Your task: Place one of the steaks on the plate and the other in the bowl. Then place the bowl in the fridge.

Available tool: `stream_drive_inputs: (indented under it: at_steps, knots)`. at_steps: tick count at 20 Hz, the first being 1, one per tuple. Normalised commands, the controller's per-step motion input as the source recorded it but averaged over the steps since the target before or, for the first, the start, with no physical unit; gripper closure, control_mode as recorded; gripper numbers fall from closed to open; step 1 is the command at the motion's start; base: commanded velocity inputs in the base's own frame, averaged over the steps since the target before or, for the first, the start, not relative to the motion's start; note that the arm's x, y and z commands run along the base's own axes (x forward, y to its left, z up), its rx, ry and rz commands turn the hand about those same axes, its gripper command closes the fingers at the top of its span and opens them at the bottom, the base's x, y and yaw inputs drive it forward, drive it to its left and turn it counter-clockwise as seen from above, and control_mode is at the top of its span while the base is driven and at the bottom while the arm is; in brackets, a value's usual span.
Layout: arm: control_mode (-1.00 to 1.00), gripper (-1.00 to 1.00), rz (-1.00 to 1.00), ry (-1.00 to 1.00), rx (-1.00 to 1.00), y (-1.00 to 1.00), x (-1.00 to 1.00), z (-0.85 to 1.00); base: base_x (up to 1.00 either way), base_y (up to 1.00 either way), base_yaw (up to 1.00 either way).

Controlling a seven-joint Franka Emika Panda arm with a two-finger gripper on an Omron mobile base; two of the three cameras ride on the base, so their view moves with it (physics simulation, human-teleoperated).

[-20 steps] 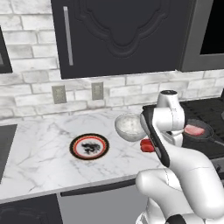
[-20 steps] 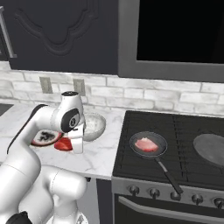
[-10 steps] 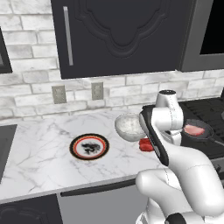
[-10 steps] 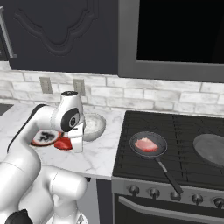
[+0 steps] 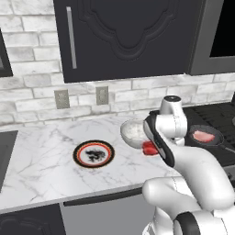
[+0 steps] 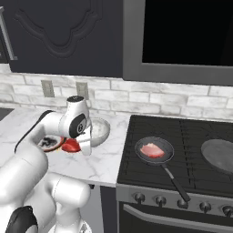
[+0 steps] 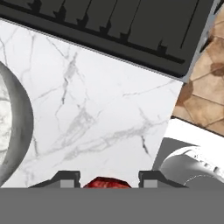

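Note:
The deep red steak (image 5: 148,148) (image 6: 69,146) hangs just above the marble counter, and my gripper (image 7: 108,178) is shut on it. Its red edge (image 7: 107,182) shows between the two finger tips. The silvery speckled bowl (image 5: 133,131) (image 6: 100,129) stands right behind the hand, and its rim (image 7: 22,127) curves in at the left of the hand view. Left of that, the orange-rimmed plate (image 5: 78,154) lies flat on the counter, partly hidden by my arm in the right base view. The pale pink steak (image 5: 202,136) (image 6: 152,150) rests in a frying pan (image 6: 169,149) on the stove.
A second dark frying pan (image 6: 220,155) sits on the stove's right burners. The black stove top (image 7: 131,26) borders the marble counter (image 5: 41,165). Dark cabinets and a brick backsplash with outlets (image 5: 102,95) rise behind. Bare floor (image 7: 201,100) shows past the counter's front edge.
My hand has drifted only slightly with the red steak still in its grip. The bowl, the plate and the pans have stayed where they were.

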Motion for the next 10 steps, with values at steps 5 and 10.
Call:
stream_drive_inputs:
  at_steps: [5,10]
  knots:
    - [-1.0,1.0,0.05,0.0,0.05,0.0,0.96,0.0,0.0,0.0,0.0]
    - [-1.0,1.0,0.0,0.04,0.07,0.0,0.92,0.02,0.0,0.0,0.0]
